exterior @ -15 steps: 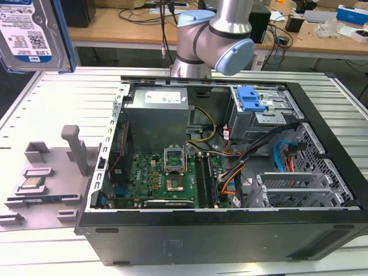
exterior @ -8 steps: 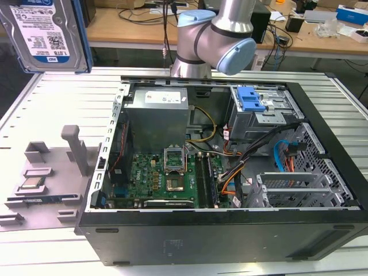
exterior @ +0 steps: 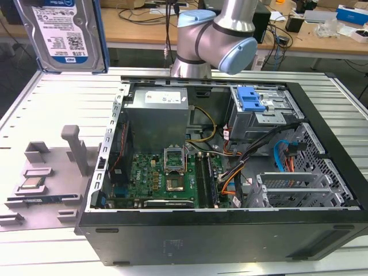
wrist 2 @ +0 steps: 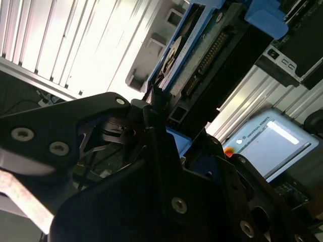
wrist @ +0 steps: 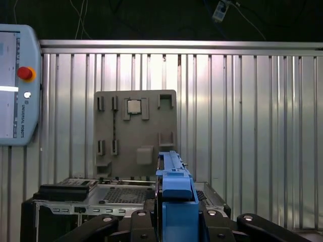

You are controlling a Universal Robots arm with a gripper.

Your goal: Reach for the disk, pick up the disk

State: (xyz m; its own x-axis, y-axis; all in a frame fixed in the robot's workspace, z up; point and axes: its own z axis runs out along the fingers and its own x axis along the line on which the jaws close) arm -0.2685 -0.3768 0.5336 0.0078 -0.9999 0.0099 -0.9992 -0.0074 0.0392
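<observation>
The disk (exterior: 60,34) hangs in the air at the exterior view's upper left, well above the ribbed metal table (exterior: 63,103). It is a silver drive with a white-and-blue label and a blue bracket along its edge. In the first wrist view the disk's blue-edged side (wrist: 174,189) stands upright between the black fingers (wrist: 141,222) of my gripper (wrist: 174,217), which is shut on it. The second wrist view shows the disk's underside and connector edge (wrist 2: 204,50) sticking out past the gripper (wrist 2: 156,113).
An open computer case (exterior: 322,155) fills the table's middle, with a blue latch piece (exterior: 250,99) on its drive cage. A grey fixture plate (exterior: 54,167) holding a small chip (exterior: 31,184) lies at the exterior view's left. The arm (exterior: 221,34) rises behind the case. A teach pendant (wrist: 15,85) lies on the table.
</observation>
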